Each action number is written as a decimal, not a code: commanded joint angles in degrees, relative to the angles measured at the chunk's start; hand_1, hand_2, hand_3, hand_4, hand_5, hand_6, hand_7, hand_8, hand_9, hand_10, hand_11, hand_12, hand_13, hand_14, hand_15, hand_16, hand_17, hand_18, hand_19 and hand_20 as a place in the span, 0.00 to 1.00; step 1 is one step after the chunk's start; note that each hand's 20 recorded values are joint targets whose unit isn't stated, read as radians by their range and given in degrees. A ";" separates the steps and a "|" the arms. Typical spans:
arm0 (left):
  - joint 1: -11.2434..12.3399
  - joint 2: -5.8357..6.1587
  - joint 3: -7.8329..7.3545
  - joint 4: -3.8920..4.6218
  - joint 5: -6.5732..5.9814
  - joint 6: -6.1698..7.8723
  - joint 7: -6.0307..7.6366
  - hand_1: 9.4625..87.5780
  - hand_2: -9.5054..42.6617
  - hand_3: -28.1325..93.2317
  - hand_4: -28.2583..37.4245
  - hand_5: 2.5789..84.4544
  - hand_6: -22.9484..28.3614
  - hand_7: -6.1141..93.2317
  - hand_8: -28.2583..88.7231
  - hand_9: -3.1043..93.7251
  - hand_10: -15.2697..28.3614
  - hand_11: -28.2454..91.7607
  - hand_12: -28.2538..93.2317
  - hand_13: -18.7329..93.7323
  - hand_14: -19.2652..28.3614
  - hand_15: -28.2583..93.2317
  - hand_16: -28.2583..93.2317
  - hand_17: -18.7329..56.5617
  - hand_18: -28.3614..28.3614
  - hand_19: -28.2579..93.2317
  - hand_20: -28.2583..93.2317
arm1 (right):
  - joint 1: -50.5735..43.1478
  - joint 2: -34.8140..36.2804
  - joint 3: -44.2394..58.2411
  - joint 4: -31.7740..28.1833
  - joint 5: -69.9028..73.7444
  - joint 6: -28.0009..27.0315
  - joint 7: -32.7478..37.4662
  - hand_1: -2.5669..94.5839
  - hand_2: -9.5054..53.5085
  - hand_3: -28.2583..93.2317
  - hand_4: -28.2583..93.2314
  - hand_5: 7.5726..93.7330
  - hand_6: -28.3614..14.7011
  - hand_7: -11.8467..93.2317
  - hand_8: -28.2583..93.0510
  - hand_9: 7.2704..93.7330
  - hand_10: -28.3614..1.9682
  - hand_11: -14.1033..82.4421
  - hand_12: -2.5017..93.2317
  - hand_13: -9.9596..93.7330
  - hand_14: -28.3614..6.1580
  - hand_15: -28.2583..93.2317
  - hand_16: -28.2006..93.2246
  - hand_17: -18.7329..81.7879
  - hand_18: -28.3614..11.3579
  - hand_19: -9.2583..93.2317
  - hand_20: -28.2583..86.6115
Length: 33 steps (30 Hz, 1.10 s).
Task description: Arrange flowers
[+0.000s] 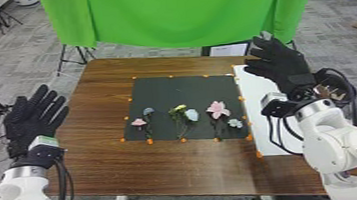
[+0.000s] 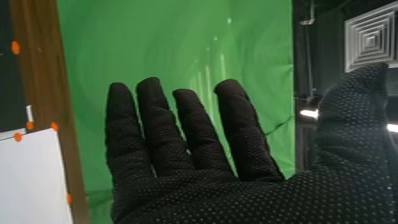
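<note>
So you've got both hands open right now, operator: your left hand [image 1: 34, 119] is off past the left side of the brown desk [image 1: 103, 167], fingers straight and pointing away from you, and your right hand [image 1: 279, 64] is over on the right, around the far part of the white sheet [image 1: 261, 90], fingers out straight and thumb held apart. Your right wrist view says the same thing, with straight fingers and gaps between them, and the green cloth [image 1: 170, 16] behind. As for the flowers, they're lying in a loose row on the near half of the dark mat [image 1: 188, 87], stems running roughly your way. Going left to right you get a small pink flower [image 1: 138, 122] with a bluish flower [image 1: 148, 111] just beside it and a bit farther from you, then a yellow flower [image 1: 178, 109] right near a pale flower [image 1: 191, 115], then a bigger pink flower [image 1: 217, 109], and a pale blue flower [image 1: 235, 123] a little nearer to you than that one. You've also got orange markers [image 1: 150, 141] dotted around the mat's edges, and the white sheet sits just to the right of it
</note>
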 commanded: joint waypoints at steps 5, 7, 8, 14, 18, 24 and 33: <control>0.17 -0.76 0.36 -0.10 0.03 -0.22 0.04 0.18 0.46 0.83 0.00 0.48 0.62 0.15 0.18 0.37 0.69 0.36 0.31 0.36 0.71 0.45 0.18 0.17 0.75 0.47 0.30 | -0.30 -0.43 0.22 -0.85 -0.44 -1.04 0.57 0.11 0.29 0.88 0.02 0.39 0.57 0.21 0.15 0.35 0.47 0.18 0.14 0.42 0.33 0.31 0.43 0.35 0.25 0.36 0.44; -1.02 1.22 1.18 0.07 -1.72 0.20 1.38 0.18 0.46 0.83 0.00 0.48 0.62 0.15 0.18 0.37 0.69 0.36 0.31 0.36 0.71 0.45 0.18 0.17 0.75 0.47 0.30 | 0.31 -0.01 -0.24 -1.25 -0.04 -0.33 0.12 0.11 0.29 0.88 0.02 0.39 0.57 0.21 0.15 0.35 0.47 0.18 0.14 0.42 0.33 0.31 0.43 0.35 0.25 0.36 0.44; -2.28 2.75 1.72 0.49 -2.17 -0.21 1.76 0.18 0.46 0.83 0.00 0.48 0.61 0.15 0.18 0.37 0.69 0.36 0.31 0.36 0.71 0.45 0.18 0.17 0.75 0.47 0.30 | 1.07 0.58 -0.44 -1.42 0.20 -0.27 -0.36 0.11 0.29 0.88 0.02 0.39 0.57 0.21 0.15 0.35 0.48 0.18 0.14 0.42 0.33 0.31 0.43 0.35 0.25 0.36 0.44; -2.33 2.57 0.94 0.32 -1.50 -0.63 2.02 0.18 0.46 0.83 0.00 0.48 0.61 0.15 0.18 0.37 0.68 0.36 0.31 0.36 0.71 0.45 0.18 0.17 0.75 0.47 0.30 | 3.95 1.19 -2.76 -0.81 -0.94 -0.91 -0.19 0.11 0.29 0.88 0.02 0.39 0.57 0.21 0.15 0.36 0.48 0.18 0.15 0.42 0.33 0.32 0.43 0.35 0.25 0.36 0.44; -1.90 2.49 0.44 0.23 -1.12 -0.90 2.13 0.18 0.46 0.83 0.00 0.47 0.61 0.15 0.18 0.37 0.68 0.36 0.31 0.36 0.71 0.45 0.18 0.17 0.75 0.47 0.30 | 3.33 1.20 -2.75 -0.87 -1.32 -0.62 0.49 0.11 0.29 0.88 0.02 0.39 0.57 0.21 0.15 0.36 0.48 0.18 0.15 0.42 0.33 0.32 0.43 0.35 0.25 0.36 0.44; -1.52 1.35 0.16 0.27 -1.01 -0.84 2.32 0.18 0.46 0.83 0.00 0.47 0.61 0.14 0.18 0.37 0.68 0.36 0.31 0.36 0.72 0.45 0.18 0.17 0.75 0.47 0.30 | 2.70 1.29 -2.36 -0.94 -1.53 -0.70 1.20 0.11 0.29 0.88 0.02 0.39 0.57 0.22 0.15 0.35 0.42 0.18 0.15 0.42 0.33 0.32 0.43 0.35 0.25 0.36 0.44; -0.65 0.46 -0.23 -0.16 0.33 -1.55 1.04 0.18 0.46 0.83 0.00 0.47 0.61 0.14 0.18 0.37 0.68 0.36 0.31 0.36 0.72 0.45 0.18 0.17 0.75 0.47 0.30 | 2.14 1.05 -1.97 -1.02 -1.58 -1.59 1.47 0.11 0.29 0.88 0.02 0.39 0.57 0.22 0.15 0.35 0.42 0.18 0.15 0.42 0.33 0.32 0.43 0.35 0.25 0.36 0.44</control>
